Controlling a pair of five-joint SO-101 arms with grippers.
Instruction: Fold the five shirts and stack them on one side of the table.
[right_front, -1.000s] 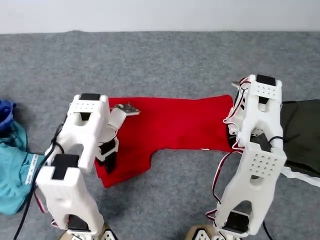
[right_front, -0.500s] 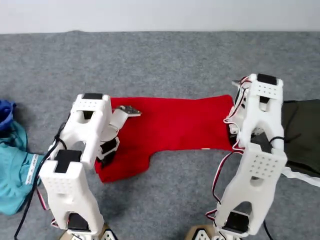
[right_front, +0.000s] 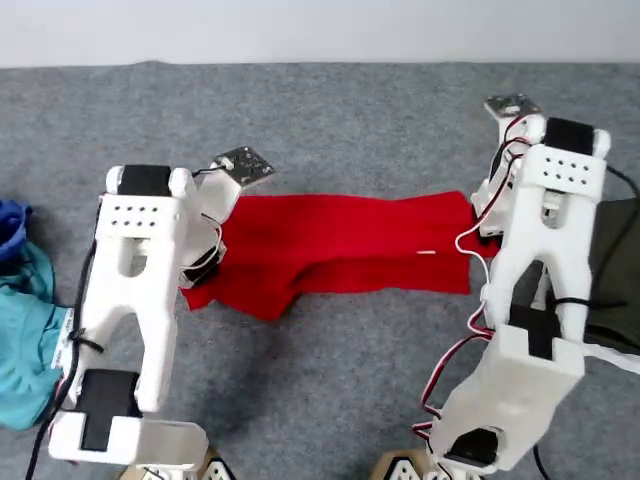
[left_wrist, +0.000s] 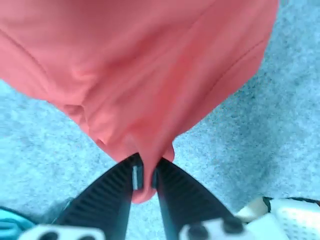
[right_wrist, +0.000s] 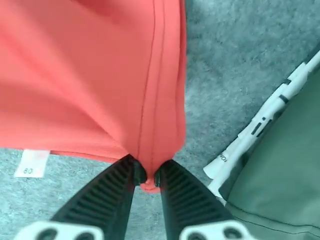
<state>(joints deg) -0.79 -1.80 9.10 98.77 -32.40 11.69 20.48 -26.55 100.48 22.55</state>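
Shirt in hand: red shirt (right_front: 340, 255) lay mid-frame in the high view, stretched in a band across the table (right_front: 330, 110) betw. the two arms, its lower-left part bunched and doubled over.
L fingers (left_wrist: 112, 187): pressed together on a bunch of red cloth at the shirt's left end.
R fingers (right_wrist: 112, 187): pinching the stitched edge at the shirt's right end; cloth hung from them w. a white tag (right_wrist: 31, 163) near by.
Progress: early to mid, I'd judge. The red shirt was mid-fold, not yet a neat rectangle, not yet stacked.
Done so far: dark green garment (right_front: 610, 260) at the right edge looked flat and may be the stack's start; can't tell if it was folded.
Left to do: teal shirt (right_front: 25, 340) and blue cloth (right_front: 10, 225) at the left edge looked crumpled, prob. unfolded.
In the way: green garment sat just beside the R fingers, w. a white strip (right_wrist: 260, 127) poking out near the red edge; it could snag. Teal pile lay close to the L arm's base.
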